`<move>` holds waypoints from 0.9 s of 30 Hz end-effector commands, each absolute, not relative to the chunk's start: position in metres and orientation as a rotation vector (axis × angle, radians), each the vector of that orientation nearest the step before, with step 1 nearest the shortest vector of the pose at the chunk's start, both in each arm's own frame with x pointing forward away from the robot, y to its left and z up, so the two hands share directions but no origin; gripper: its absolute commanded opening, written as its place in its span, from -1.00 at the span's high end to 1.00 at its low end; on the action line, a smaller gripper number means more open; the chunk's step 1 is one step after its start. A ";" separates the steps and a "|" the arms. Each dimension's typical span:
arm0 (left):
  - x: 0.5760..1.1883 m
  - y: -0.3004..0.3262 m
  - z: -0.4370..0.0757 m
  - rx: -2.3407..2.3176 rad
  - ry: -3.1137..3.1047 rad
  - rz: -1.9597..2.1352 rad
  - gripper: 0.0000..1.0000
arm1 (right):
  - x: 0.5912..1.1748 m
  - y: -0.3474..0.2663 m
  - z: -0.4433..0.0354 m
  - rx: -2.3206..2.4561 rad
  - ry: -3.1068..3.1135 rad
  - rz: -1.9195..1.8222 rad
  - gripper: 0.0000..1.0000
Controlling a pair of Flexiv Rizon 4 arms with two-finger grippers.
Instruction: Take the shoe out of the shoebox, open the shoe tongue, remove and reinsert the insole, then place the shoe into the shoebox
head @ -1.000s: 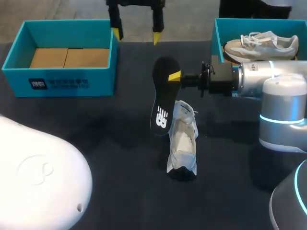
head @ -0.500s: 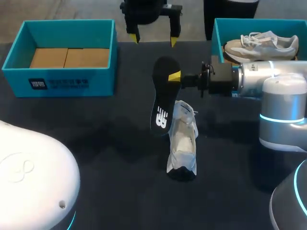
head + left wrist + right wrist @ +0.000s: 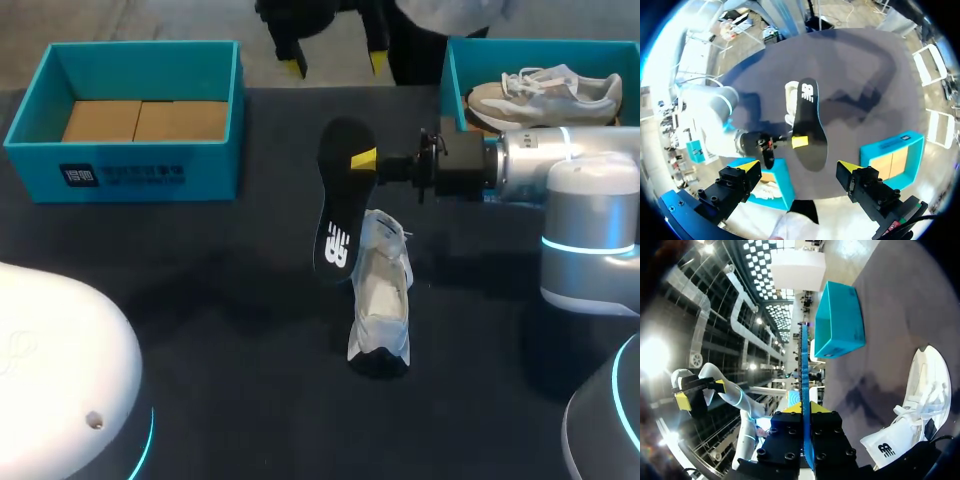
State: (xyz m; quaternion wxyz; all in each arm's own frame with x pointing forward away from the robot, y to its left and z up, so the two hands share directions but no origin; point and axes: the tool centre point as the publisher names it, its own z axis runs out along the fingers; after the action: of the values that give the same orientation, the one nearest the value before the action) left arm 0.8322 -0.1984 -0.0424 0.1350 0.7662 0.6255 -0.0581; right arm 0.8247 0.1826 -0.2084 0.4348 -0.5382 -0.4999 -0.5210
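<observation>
Black and held flat, the insole (image 3: 342,200) hangs above the table (image 3: 220,300). It is pinched near its far end between the fingers of the right gripper (image 3: 366,158), and the right wrist view shows the thin sheet clamped from both sides. Just beside its near end the white shoe (image 3: 381,300) lies on the table with its opening facing up. The left gripper (image 3: 335,65) hovers high near the table's far edge, well apart from the insole, its fingers spread wide and holding nothing. The teal shoebox (image 3: 200,170) at the left holds only cardboard. A second teal box (image 3: 452,70) at the right holds another shoe (image 3: 545,95). With the insole out of the shoe, reinsertion looks like the step in hand. The next move probably calls for lowering the insole's free end into the opening, perhaps with the left gripper steadying the shoe so it does not slide.
</observation>
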 end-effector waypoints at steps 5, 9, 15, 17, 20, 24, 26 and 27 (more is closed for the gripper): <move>0.801 -0.158 -0.052 1.916 1.595 -0.333 -1.00 | 0.825 0.184 -0.209 -1.343 -1.246 -1.297 1.00; 0.796 -0.147 -0.054 1.750 1.521 -0.424 -1.00 | 0.825 0.184 -0.209 -1.343 -1.246 -1.297 1.00; 0.797 -0.140 -0.062 1.609 1.436 -0.565 -1.00 | 0.825 0.184 -0.209 -1.343 -1.246 -1.297 1.00; 0.798 -0.140 -0.064 1.575 1.413 -0.600 -1.00 | 0.825 0.184 -0.209 -1.343 -1.246 -1.297 1.00; 0.800 -0.140 -0.065 1.527 1.351 -0.674 -1.00 | 0.825 0.184 -0.209 -1.343 -1.246 -1.297 1.00; 0.802 -0.142 -0.064 1.494 1.294 -0.740 -1.00 | 0.825 0.184 -0.209 -1.343 -1.246 -1.297 1.00; 0.804 -0.142 -0.064 1.467 1.279 -0.782 -1.00 | 0.825 0.184 -0.209 -1.343 -1.246 -1.297 1.00; 0.804 -0.142 -0.064 1.467 1.279 -0.782 -1.00 | 0.825 0.184 -0.209 -1.343 -1.246 -1.297 1.00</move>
State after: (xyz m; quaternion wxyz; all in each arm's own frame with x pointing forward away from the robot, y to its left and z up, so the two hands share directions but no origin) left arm 0.8059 -0.1458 -0.0557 0.3730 0.6648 0.6150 -0.2017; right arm 0.8246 0.1821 -0.2080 0.4347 -0.5385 -0.5003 -0.5204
